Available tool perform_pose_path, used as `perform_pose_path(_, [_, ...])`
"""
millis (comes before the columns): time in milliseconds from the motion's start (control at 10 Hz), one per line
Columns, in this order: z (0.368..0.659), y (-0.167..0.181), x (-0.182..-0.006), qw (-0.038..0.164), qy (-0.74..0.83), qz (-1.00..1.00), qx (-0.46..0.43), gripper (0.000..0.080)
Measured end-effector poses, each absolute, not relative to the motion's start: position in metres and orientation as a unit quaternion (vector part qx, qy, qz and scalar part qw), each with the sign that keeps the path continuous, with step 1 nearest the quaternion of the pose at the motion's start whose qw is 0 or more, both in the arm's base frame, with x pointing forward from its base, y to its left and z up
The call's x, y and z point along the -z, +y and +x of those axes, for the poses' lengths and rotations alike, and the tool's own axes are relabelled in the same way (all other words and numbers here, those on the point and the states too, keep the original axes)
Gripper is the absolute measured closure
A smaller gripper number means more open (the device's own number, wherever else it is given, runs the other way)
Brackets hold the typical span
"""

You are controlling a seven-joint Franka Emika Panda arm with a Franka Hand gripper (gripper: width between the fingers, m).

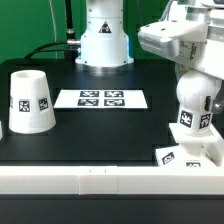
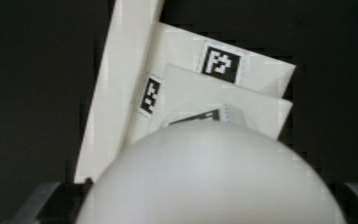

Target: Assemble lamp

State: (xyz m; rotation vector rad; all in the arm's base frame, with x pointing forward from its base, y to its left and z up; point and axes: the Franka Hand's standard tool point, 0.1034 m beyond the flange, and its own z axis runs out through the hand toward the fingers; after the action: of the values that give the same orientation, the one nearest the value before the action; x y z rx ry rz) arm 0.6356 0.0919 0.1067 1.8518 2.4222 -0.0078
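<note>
Exterior view: tool (image 1: 190, 80) clamped on bulb (image 1: 193, 108), lower right of frame, over base (image 1: 183, 156) near tabletop (image 1: 100, 135) edge; shade (image 1: 30, 100) at left. Wrist view: bulb dome hides much of base. Risk: unseen misalignment, causing jamming or shoving base sideways.

The round white bulb (image 2: 202, 180) fills the near foreground, with dark fingers (image 2: 51, 204) showing against its two flanks. Beyond it lies the flat white base (image 2: 247, 88), three black-and-white tags (image 2: 224, 62) visible on it, just beside a long white strip (image 2: 123, 70) on the black surface (image 2: 34, 90).
</note>
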Motion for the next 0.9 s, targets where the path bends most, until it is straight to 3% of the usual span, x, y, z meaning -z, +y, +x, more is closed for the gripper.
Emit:
perform_pose_path(500, [0.6355, 0.0900, -0.1065, 0.045, 0.761, 0.647, 0.000, 0.0225])
perform_pose_path(900, [0.6331, 0.0842, -0.1066, 0.024, 0.613, 0.789, -0.005, 0.0223])
